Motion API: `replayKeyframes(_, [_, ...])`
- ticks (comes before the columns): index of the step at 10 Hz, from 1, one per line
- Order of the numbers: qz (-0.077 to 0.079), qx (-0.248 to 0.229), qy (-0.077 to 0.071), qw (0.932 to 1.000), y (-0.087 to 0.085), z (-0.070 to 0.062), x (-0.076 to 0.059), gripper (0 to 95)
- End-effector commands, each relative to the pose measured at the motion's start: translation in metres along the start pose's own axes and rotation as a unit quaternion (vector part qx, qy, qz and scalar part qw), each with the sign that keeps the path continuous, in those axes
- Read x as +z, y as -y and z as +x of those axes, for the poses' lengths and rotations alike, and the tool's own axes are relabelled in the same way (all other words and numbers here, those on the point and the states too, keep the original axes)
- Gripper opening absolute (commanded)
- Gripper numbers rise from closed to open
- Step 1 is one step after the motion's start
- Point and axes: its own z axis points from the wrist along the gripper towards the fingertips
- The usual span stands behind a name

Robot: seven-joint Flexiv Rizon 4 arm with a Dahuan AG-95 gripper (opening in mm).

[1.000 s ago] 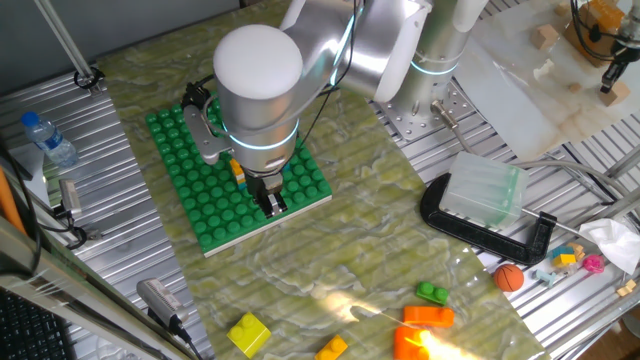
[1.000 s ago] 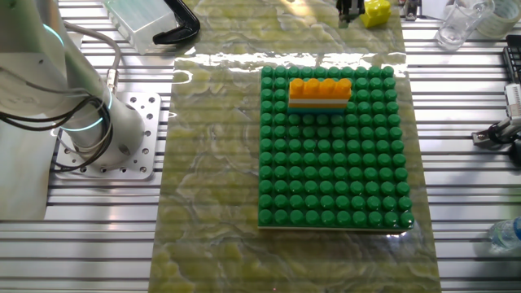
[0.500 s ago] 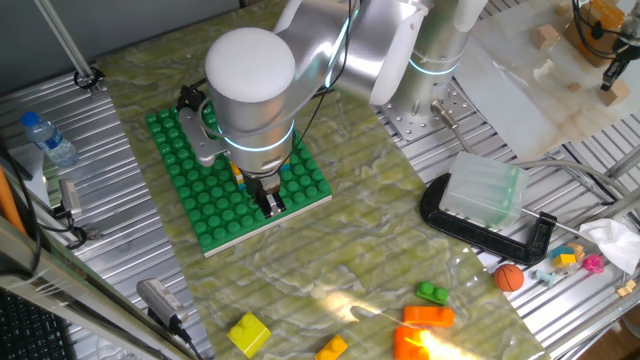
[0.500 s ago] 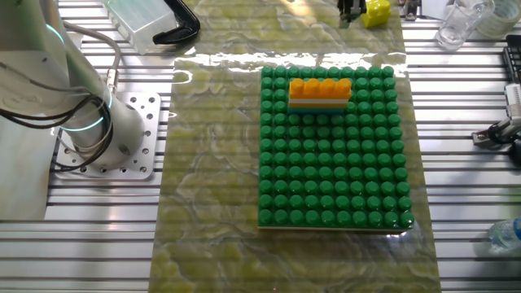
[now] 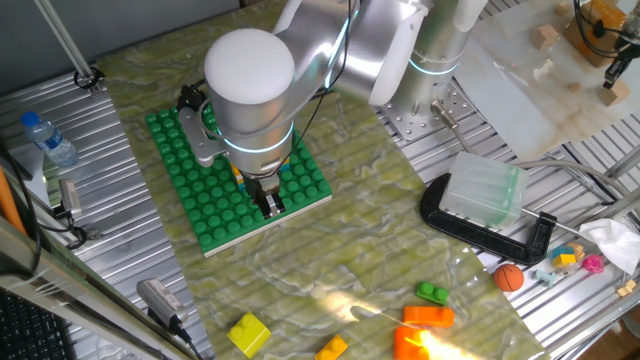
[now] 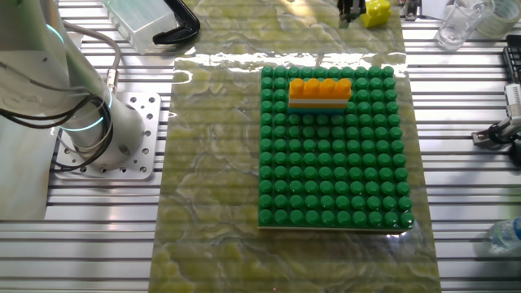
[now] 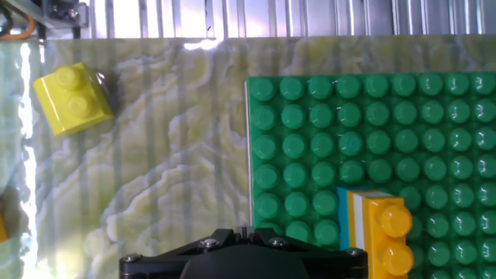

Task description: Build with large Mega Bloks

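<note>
four layers make the brick stack [image 6: 320, 93]: orange on white on orange on cyan, standing near one end of the green studded plate [image 6: 334, 203]. my gripper [image 5: 271, 203] hangs beside it, my arm hiding most of it; jaw gap i cannot tell. loose yellow brick [image 7: 72, 99] lies on the marbled mat [image 6: 212, 163].

My claw is at the top edge of this view; my arm's base [image 6: 89, 134] shows, bolted to the slatted bench [image 6: 456, 203] at the left. On the mottled mat [image 6: 216, 163] lies the green studded baseplate [image 6: 334, 179]. Near its far edge stands a stack of bars [image 6: 320, 94]: orange on top, white, orange and cyan below. Past the plate's far edge sits a yellow brick [image 6: 377, 12].
</note>
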Motion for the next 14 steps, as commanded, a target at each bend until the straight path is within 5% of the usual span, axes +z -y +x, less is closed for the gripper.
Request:
replayKeyframes(1, [0.002, 0.005, -0.034, 0.9994, -0.001, 0.0, -0.001, 0.0])
replayKeyframes(3, [0.007, -0.019, -0.053, 0.9984, -0.001, 0.0, -0.001, 0.0])
replayKeyframes(8, [0.003, -0.027, -0.048, 0.9985, -0.003, 0.001, -0.002, 0.0])
replayKeyframes(11, [-0.001, -0.049, -0.042, 0.9979, -0.045, 0.0, -0.006, 0.0])
replayKeyframes(13, [-0.04, -0.066, -0.029, 0.9966, -0.071, -0.003, -0.005, 0.0])
replayKeyframes(14, [-0.038, -0.065, -0.028, 0.9968, -0.079, -0.002, -0.006, 0.0])
